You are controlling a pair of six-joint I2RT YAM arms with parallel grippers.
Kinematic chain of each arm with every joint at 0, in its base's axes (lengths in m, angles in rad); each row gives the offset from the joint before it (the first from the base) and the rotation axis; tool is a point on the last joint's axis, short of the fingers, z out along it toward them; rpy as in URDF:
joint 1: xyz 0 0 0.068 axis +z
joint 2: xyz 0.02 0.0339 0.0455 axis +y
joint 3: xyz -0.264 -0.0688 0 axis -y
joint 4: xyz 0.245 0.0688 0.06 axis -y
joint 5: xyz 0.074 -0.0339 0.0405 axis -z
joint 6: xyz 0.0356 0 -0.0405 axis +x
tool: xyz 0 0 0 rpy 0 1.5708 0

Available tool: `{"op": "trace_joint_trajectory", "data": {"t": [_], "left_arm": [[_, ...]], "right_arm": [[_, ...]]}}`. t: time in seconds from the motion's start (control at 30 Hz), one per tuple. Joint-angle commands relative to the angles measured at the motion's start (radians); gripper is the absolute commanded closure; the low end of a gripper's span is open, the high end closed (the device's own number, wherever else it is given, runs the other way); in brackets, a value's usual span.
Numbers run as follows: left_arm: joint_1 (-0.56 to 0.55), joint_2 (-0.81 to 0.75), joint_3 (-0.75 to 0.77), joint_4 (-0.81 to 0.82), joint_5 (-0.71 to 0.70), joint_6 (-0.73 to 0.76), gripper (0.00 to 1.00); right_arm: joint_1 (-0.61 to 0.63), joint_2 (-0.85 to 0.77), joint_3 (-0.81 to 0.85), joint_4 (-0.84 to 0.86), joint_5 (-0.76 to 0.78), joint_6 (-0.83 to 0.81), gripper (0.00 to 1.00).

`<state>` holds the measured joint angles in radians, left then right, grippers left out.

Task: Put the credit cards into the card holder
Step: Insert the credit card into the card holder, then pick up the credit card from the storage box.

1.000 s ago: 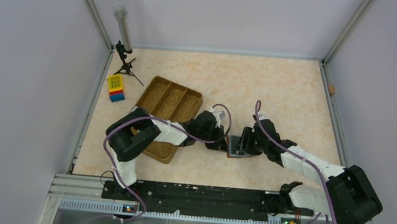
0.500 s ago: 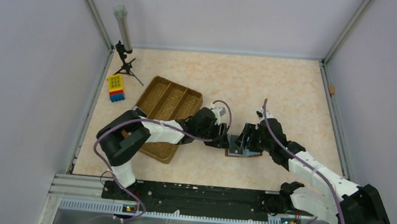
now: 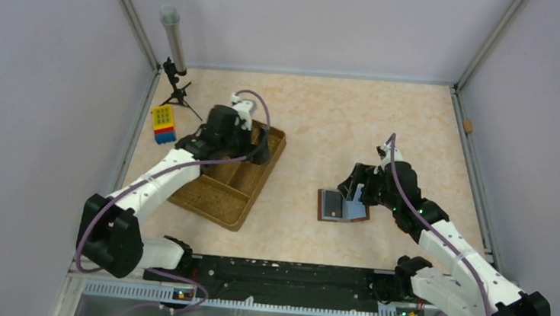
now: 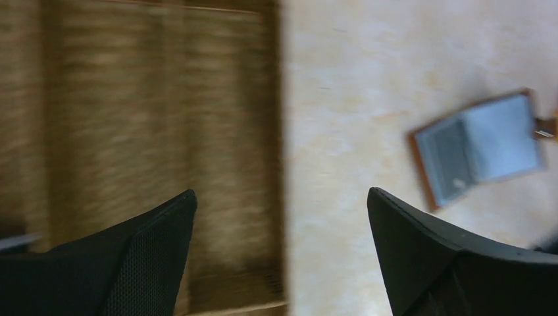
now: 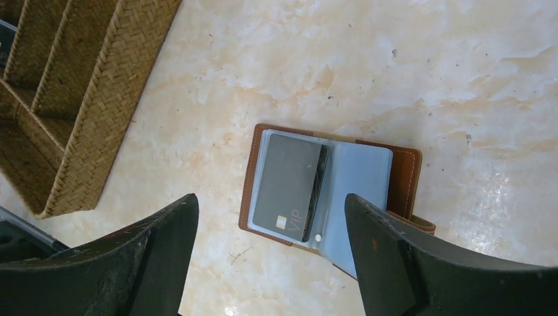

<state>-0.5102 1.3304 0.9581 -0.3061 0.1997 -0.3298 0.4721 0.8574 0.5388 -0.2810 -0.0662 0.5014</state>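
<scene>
As one dark grey credit card point(image 5: 286, 187) sits in its left sleeve, the small brown leather card holder point(image 5: 401, 174) lies open on the beige tabletop point(image 5: 395, 66), lower right of centre, the right fingers point(image 3: 356, 191) wide and empty above. Upper left, the left fingers point(image 3: 258, 148) gape empty over the woven brown tray point(image 3: 220, 199), probably for another card; its contents are unclear.

this looks like a robot laboratory test cell, not a home: plain pale walls point(image 3: 29, 105) close in a marble-look table point(image 3: 357, 111), metal frame posts point(image 3: 130, 19) stand in the corners, and the cabled left arm point(image 3: 154, 185) and right arm point(image 3: 456, 246) are bolted on a black rail point(image 3: 282, 275).
</scene>
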Motion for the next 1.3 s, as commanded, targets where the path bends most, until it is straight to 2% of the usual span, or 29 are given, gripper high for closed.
{"op": "trace_joint_trajectory", "data": {"t": [0.0, 0.1, 0.17, 0.23, 0.33, 0.7, 1.27], "left_arm": [[0.242, -0.063, 0.013, -0.177, -0.175, 0.286, 0.01], [0.386, -0.053, 0.038, -0.190, -0.239, 0.351, 0.01], [0.480, -0.031, 0.061, -0.200, -0.180, 0.408, 0.01], [0.550, 0.003, 0.090, -0.218, -0.181, 0.430, 0.01], [0.622, 0.044, 0.109, -0.212, -0.127, 0.454, 0.01], [0.731, 0.222, 0.159, -0.299, 0.126, 0.540, 0.01], [0.771, 0.373, 0.179, -0.381, 0.095, 0.531, 0.05]], "right_arm": [[-0.016, -0.017, 0.018, 0.040, -0.033, -0.028, 0.20], [-0.020, -0.011, -0.001, 0.085, -0.077, -0.014, 0.19], [-0.023, -0.005, -0.003, 0.098, -0.105, -0.009, 0.19], [-0.024, -0.007, -0.006, 0.102, -0.121, -0.014, 0.19], [-0.030, -0.015, -0.007, 0.089, -0.122, -0.027, 0.19], [-0.040, -0.034, -0.003, 0.047, -0.127, -0.044, 0.19], [-0.049, 0.004, 0.006, 0.049, -0.151, -0.053, 0.19]]}}
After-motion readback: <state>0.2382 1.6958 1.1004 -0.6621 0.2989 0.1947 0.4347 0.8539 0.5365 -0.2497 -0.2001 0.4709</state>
